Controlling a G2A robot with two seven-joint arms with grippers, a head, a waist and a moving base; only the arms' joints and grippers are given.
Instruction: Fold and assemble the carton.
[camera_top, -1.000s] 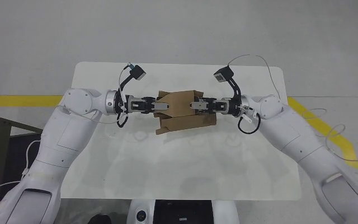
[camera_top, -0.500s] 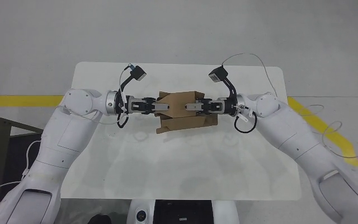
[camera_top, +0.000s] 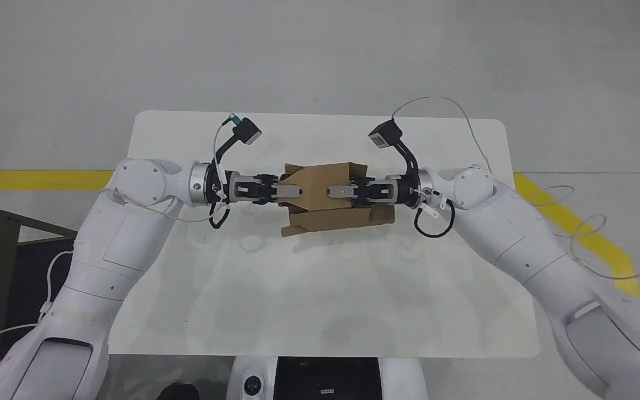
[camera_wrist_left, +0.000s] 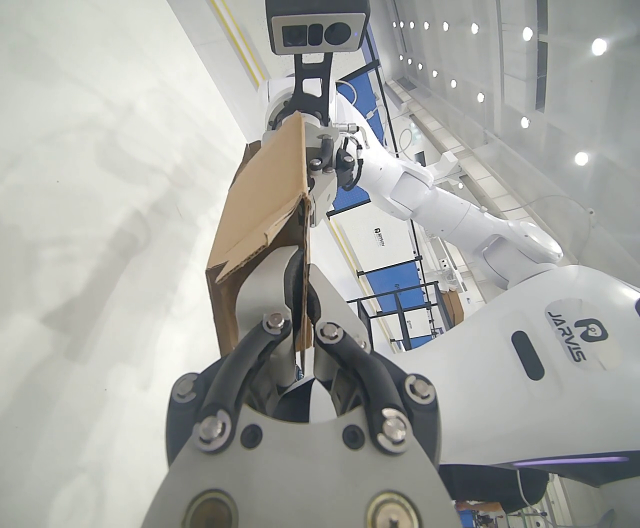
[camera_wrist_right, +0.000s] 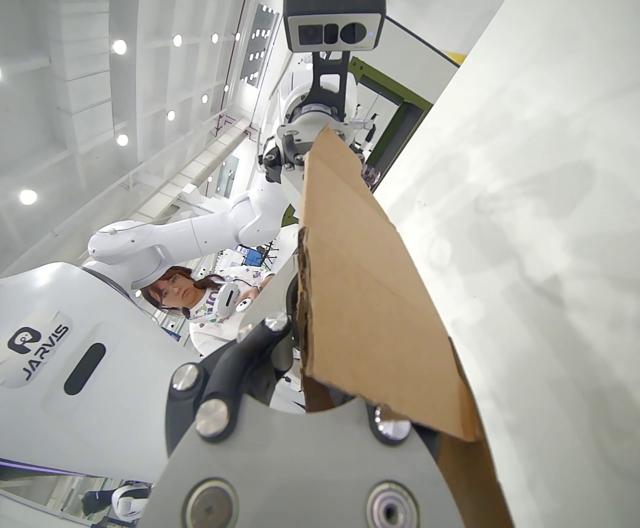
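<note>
**Item:** carton (camera_top: 325, 195). Brown corrugated board, part-erected, open-ended, flaps loose.

**Location:** over the far middle of the table (camera_top: 300, 300), slung between the two grippers. A lower flap (camera_top: 295, 227) hangs out toward the near side. I cannot tell whether it touches the tabletop.

**Holds:**
- Left gripper (camera_top: 290, 188): pinching one end wall of the carton. The left wrist view shows the board edge (camera_wrist_left: 304, 235) running straight down between the pressed fingers (camera_wrist_left: 292, 280).
- Right gripper (camera_top: 345, 190): clamped on the opposite end. In the right wrist view a panel (camera_wrist_right: 360, 310) enters the jaw edge-on. One finger (camera_wrist_right: 295, 320) lies against its outer face and the other is hidden behind the board.

**Handling, as judged:**
- Weight: light. A thin-edge pinch at each end looks enough to carry it.
- Stiffness: rigid across a flat panel, but it hinges freely at every score line, so the shell is likely to skew or collapse if the grippers twist against each other.
- Surface: matt paper, so a good grip with little risk of slipping.
- Fragility: the cut edges look ragged already. Hard squeezing or pulling near a corner may crush the fluting or tear a flap.

**Where to grip:** mid-panel on an end wall, away from creases and corners, with the board edge seated deep between the pads. Leave the flaps free for folding.
</note>
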